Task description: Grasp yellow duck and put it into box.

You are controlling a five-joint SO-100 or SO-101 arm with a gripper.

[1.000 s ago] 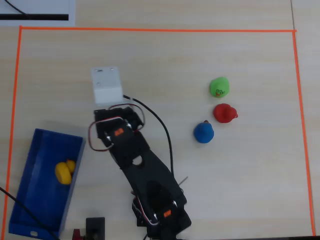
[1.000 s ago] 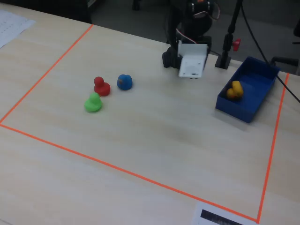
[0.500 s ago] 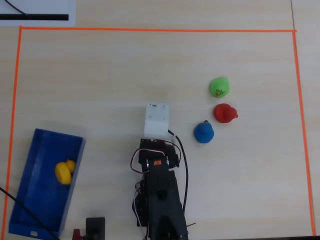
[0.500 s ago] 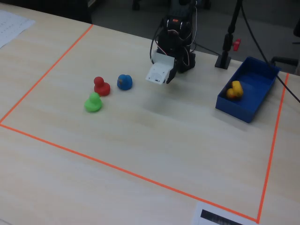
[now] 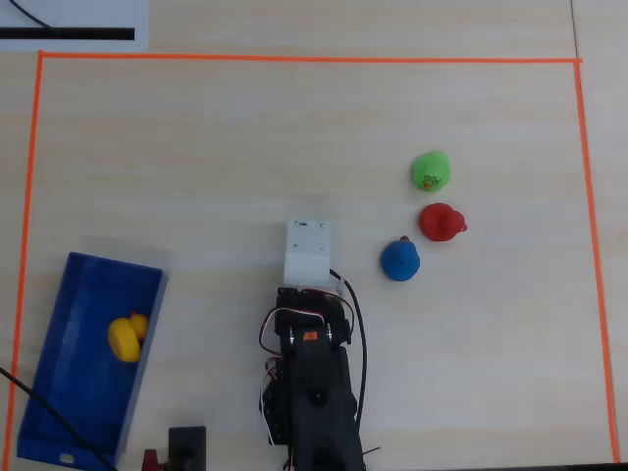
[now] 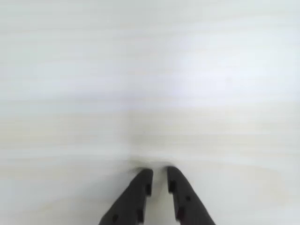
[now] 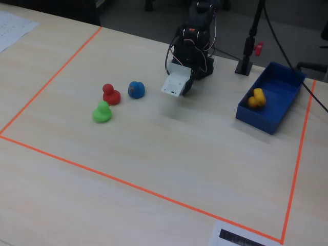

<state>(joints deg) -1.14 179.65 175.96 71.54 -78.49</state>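
Observation:
The yellow duck (image 5: 126,337) lies inside the blue box (image 5: 59,392) at the lower left of the overhead view, apart from the arm. The fixed view shows the same yellow duck (image 7: 255,98) in the box (image 7: 279,82) at the right. In the wrist view my gripper (image 6: 158,171) is down at the bare table top, its dark fingers (image 6: 138,197) almost together with nothing between them. The white wrist block (image 5: 307,250) hides the fingers from above. It sits mid-table, well right of the box.
A green duck (image 5: 430,170), a red duck (image 5: 441,222) and a blue duck (image 5: 399,259) stand grouped right of the arm. Orange tape (image 5: 294,59) frames the work area. A black stand (image 7: 246,64) rises behind the box.
The arm swung away from the box side to the middle of the table, then drew back a little toward its base. The yellow duck has stayed in the box.

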